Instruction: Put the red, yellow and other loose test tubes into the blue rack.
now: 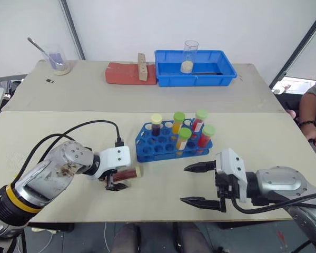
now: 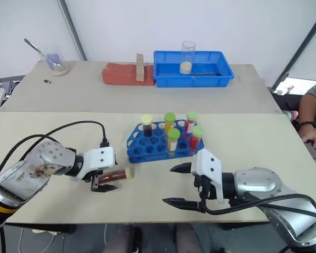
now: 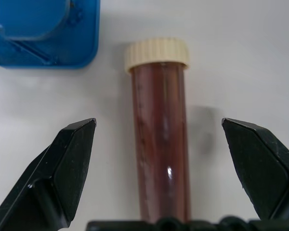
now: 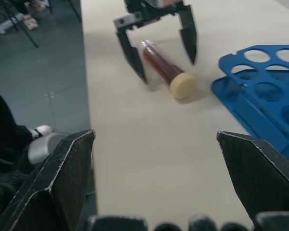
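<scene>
Table [image 1: 52, 137] with blue rack [image 1: 152, 149], in which five capped tubes are held upright. Right gripper [image 1: 198, 184] is shown wide open, empty. Left gripper [image 4: 156, 41], jaws wide, is positioned astride the brown tube [image 3: 161, 144] lying beside the rack.

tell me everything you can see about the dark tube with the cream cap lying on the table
The dark tube is a clear plastic cylinder filled with red-brown liquid, closed by a ribbed cream screw cap. It lies flat on the pale table, cap end towards the blue rack but apart from it. The left gripper straddles it with open fingers on either side, not touching.
</scene>
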{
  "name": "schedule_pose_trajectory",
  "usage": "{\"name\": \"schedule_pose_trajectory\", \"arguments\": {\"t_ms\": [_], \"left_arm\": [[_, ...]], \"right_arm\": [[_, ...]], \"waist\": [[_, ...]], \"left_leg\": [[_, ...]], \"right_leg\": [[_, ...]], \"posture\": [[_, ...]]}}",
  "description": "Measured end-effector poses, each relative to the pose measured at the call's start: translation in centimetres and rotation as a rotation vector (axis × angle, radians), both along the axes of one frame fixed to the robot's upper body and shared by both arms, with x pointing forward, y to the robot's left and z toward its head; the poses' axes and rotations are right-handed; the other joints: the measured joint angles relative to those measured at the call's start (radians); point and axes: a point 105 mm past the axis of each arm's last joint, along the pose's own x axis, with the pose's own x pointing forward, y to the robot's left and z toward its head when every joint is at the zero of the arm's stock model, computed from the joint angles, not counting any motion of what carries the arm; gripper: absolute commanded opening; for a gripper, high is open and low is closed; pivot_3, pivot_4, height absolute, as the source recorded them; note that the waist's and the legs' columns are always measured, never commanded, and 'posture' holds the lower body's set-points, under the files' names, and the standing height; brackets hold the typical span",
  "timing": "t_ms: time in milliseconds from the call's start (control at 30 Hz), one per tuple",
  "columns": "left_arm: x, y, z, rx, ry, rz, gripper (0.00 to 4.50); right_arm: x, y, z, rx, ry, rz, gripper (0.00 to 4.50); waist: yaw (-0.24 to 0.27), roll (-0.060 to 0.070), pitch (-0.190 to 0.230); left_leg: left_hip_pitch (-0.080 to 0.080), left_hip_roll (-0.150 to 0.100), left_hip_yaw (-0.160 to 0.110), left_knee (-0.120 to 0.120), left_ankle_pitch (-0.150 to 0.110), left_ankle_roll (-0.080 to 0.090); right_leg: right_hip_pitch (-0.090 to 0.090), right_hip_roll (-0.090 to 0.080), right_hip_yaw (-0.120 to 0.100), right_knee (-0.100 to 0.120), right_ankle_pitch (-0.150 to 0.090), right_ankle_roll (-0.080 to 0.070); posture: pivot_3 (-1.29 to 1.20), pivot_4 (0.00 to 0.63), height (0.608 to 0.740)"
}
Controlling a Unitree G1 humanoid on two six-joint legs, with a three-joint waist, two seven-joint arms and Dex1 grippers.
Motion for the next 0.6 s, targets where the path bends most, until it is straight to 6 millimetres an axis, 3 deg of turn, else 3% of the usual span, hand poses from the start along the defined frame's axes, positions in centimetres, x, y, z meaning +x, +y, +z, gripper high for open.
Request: {"name": "schedule_pose_trajectory", "arguments": {"t_ms": [200,300,500,600], "left_arm": [[0.0,-1.8,-0.1,0.021,0.028,-0.002,4.50],[0.1,-1.5,0.1,0.040,0.029,0.006,3.65],[0.2,0.1,0.5,0.106,0.022,0.002,0.85],[0.1,0.2,0.5,0.111,0.023,-0.004,0.85]], "right_arm": [[-0.1,-0.2,0.0,-0.006,0.017,0.022,4.47],[-0.2,-0.1,0.0,-0.001,0.026,0.029,4.50],[-0.3,0.0,0.2,0.019,0.041,0.033,4.50],[-0.2,0.1,0.3,0.021,0.037,0.026,4.50]], "waist": [[-0.002,0.000,0.000],[-0.004,0.000,0.000],[-0.002,0.000,0.000],[-0.002,0.000,0.000]], "left_leg": [[0.000,0.001,-0.004,0.001,0.000,0.000],[0.000,0.001,-0.005,0.001,0.000,0.000],[0.000,0.001,-0.006,0.001,0.000,0.000],[0.000,0.001,-0.006,0.001,0.000,0.000]], "right_leg": [[0.001,0.005,0.002,0.001,0.000,0.000],[0.001,0.006,0.002,0.002,0.000,0.000],[0.001,0.006,0.002,0.001,0.000,-0.001],[0.001,0.006,0.003,0.001,0.000,-0.001]], "posture": [[0.00,0.150,0.729],[0.00,0.150,0.729],[0.00,0.150,0.729],[0.00,0.150,0.729]]}}
